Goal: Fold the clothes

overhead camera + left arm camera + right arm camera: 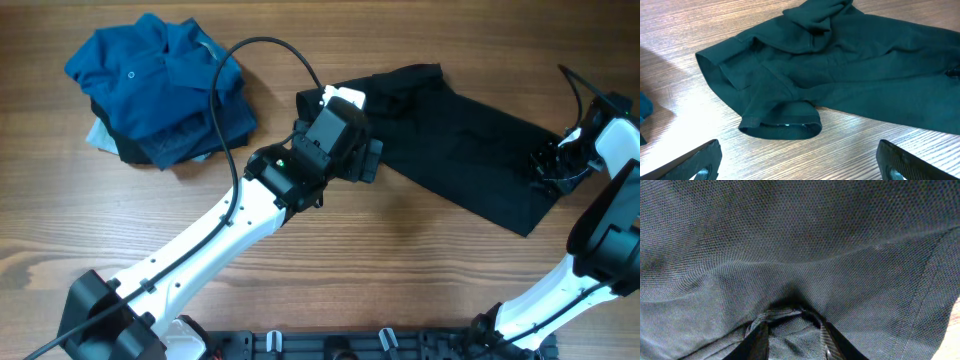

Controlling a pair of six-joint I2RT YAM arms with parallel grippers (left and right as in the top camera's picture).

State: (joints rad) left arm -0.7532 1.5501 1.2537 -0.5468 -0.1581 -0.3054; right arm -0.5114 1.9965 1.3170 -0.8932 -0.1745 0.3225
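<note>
On table (400, 250), right fingers (757, 345) part open on black shirt (470, 140)

From above, the light is bright and even on the wooden table (420, 250). The left arm (200, 245) drops a soft shadow. In the left wrist view a white shine lies on the table at the left, and the fingers (697, 160) of the left gripper (799, 165) look fuzzy. The right wrist view is dim. The black shirt (800, 245) fills it, sharp in the middle and softer near the top.

Heaped clothes (160, 90) lie left — shirt (470, 140) right, on the table (400, 260).
</note>
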